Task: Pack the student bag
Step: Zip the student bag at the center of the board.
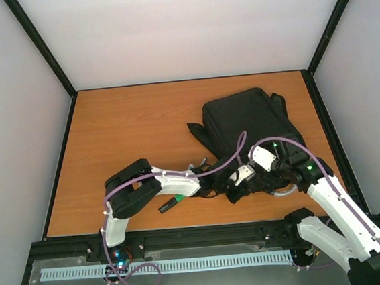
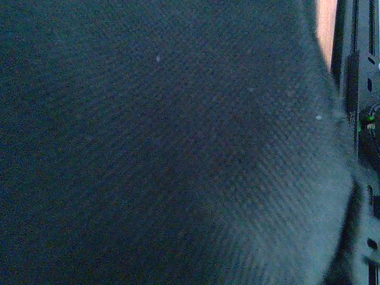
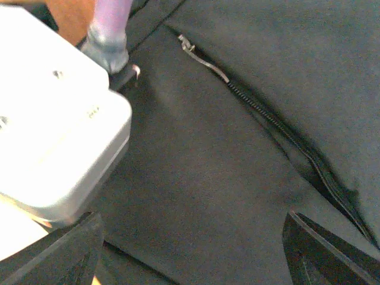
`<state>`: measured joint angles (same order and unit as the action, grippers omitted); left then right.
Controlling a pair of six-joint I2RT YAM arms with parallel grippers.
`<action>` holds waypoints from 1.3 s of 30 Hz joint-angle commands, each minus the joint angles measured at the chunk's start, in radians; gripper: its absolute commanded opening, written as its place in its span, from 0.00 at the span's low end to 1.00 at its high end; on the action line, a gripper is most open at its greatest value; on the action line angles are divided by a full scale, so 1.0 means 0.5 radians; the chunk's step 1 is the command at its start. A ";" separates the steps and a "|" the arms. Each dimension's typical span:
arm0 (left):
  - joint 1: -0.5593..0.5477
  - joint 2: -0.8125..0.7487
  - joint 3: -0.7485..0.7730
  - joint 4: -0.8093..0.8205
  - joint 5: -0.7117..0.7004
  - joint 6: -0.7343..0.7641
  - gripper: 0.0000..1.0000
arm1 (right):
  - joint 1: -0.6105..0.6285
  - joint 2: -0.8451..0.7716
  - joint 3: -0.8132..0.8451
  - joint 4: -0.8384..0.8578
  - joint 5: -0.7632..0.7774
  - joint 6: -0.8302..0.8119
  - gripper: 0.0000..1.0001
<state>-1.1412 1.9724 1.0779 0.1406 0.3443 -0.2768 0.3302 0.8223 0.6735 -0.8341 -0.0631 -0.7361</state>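
Observation:
The student bag (image 1: 248, 120), a large black backpack, lies flat at the right middle of the table with its straps sticking out at its left side and far right corner. My left gripper (image 1: 215, 180) is at the bag's near edge; its wrist view shows only black bag fabric (image 2: 178, 142) pressed close, with the fingers hidden. The gripper is shut, and what it holds does not show. My right gripper (image 3: 196, 255) hovers open just over the bag's cloth (image 3: 208, 178), dark fingertips (image 3: 332, 249) wide apart with nothing between them. A closed zip with a metal pull (image 3: 191, 48) runs diagonally beyond it.
A small dark object with a green end (image 1: 171, 203) lies on the wooden table (image 1: 135, 134) near the front edge, under the left arm. The left arm's white wrist (image 3: 53, 136) and purple cable crowd the right gripper's left side. Black frame rails border the table.

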 commanded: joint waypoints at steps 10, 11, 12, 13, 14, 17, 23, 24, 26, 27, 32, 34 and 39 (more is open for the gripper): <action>0.138 0.472 0.744 -0.102 0.097 -0.025 0.03 | -0.483 0.003 0.094 -0.127 -0.066 -0.053 0.85; 0.165 0.506 0.806 -0.121 0.122 -0.025 0.07 | -0.526 0.036 0.106 -0.116 -0.087 -0.053 0.85; 0.187 0.538 0.862 -0.140 0.143 -0.025 0.13 | -0.579 0.067 0.120 -0.110 -0.109 -0.053 0.84; 0.199 0.559 0.902 -0.161 0.157 -0.020 0.20 | -0.633 0.102 0.132 -0.105 -0.127 -0.052 0.84; 0.205 0.564 0.924 -0.184 0.164 -0.004 0.29 | -0.682 0.134 0.148 -0.102 -0.139 -0.047 0.83; 0.203 0.487 0.855 -0.213 0.166 0.032 0.45 | -0.847 0.197 0.171 -0.102 -0.183 -0.057 0.82; 0.202 0.101 0.385 -0.166 0.051 0.007 0.56 | -0.893 0.145 0.080 -0.108 -0.129 -0.114 0.76; 0.205 0.035 0.316 -0.169 0.017 -0.010 0.58 | -0.891 0.141 0.051 -0.107 -0.114 -0.131 0.75; 0.218 -0.069 0.203 -0.195 -0.040 -0.068 0.59 | -0.893 0.156 -0.004 -0.096 -0.073 -0.141 0.74; 0.229 -0.123 0.170 -0.208 -0.045 -0.099 0.61 | -0.893 0.174 -0.028 -0.085 -0.057 -0.142 0.73; 0.314 -0.214 0.213 -0.349 -0.224 -0.298 0.67 | -0.893 0.276 -0.049 -0.019 -0.061 -0.083 0.73; 0.380 -0.207 0.287 -0.410 -0.283 -0.407 0.69 | -0.893 0.334 -0.023 0.004 -0.076 -0.047 0.72; 0.550 -0.087 0.573 -0.542 -0.323 -0.737 0.71 | -0.891 0.431 0.006 0.072 -0.084 -0.003 0.72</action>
<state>-0.9226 1.8927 1.2289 -0.0639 0.2329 -0.4858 -0.1093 1.0157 0.6498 -0.8452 -0.1009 -0.7654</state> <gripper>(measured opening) 0.712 0.722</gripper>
